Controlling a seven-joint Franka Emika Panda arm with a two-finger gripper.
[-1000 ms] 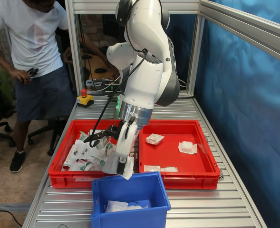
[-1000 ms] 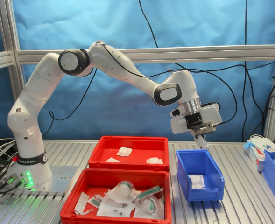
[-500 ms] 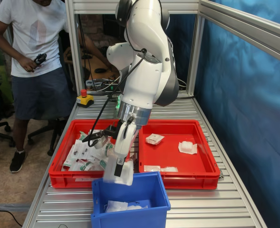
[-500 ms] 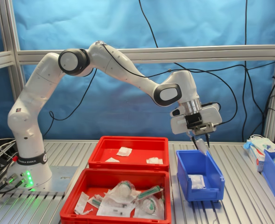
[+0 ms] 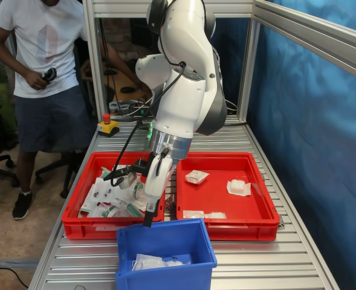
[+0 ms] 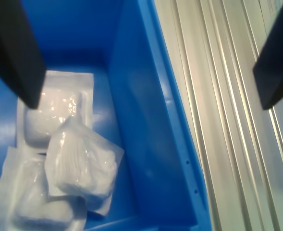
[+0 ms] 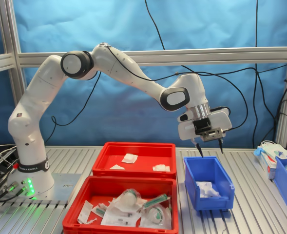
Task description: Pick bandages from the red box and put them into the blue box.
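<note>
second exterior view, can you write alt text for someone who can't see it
A white robot arm holds its open, empty claw just above the blue box, where white bandages lie. Beside it sit two red trays: the red box with few packets, and a nearer tray heaped with pouches.

Robotics lab: aluminium-framed cell, blue curtains.

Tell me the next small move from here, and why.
Probably lift and swing back toward the red box for another packet. The gripper hangs open and empty over the blue box, bandages already lie inside it, and a few white packets remain in the red box.
</note>
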